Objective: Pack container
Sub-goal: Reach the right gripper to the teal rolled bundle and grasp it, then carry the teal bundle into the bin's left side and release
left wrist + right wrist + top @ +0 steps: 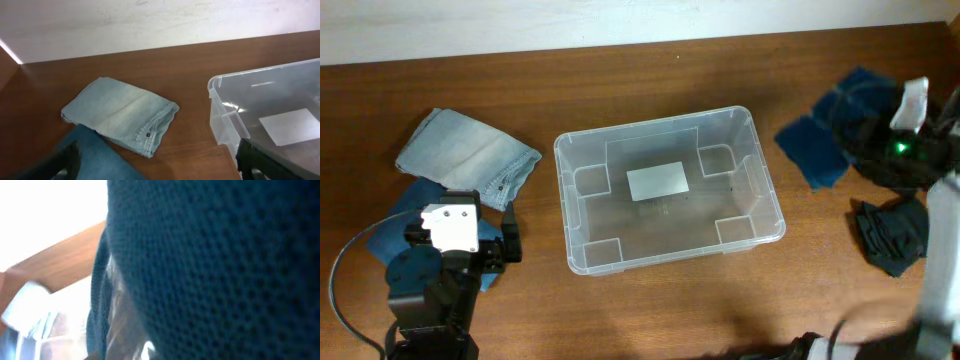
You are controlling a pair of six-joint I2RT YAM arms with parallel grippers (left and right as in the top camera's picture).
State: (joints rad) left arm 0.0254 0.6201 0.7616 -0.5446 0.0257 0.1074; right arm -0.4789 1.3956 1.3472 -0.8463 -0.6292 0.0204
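Overhead, we see the container (665,225) between our two arms, empty, its white label (657,181) facing up. It lies off to the right of the left claw (512,240) and well apart from the right claw (880,140), off to its left.

Our left claw is spread wide with nothing between its fingers. It hangs over a dark blue cloth (410,225), with the folded pale jeans (120,115) just ahead of it.

Our right claw holds a blue knit cloth (830,130) up in the air, with a darker bundle (890,235) near behind it. It has closed on the cloth.

We judge the main risks to be these. A pinch on one loose layer could let the knit unfold and drag across the table (650,60), or drape over the container's rim instead of dropping inside. A low carry could knock the light bin sideways.

Much is hidden. The right wrist view is almost wholly filled by knit fabric (225,255) close to the lens, so the fingers there are unseen. Overhead, that arm is blurred and partly cut off at the edge.
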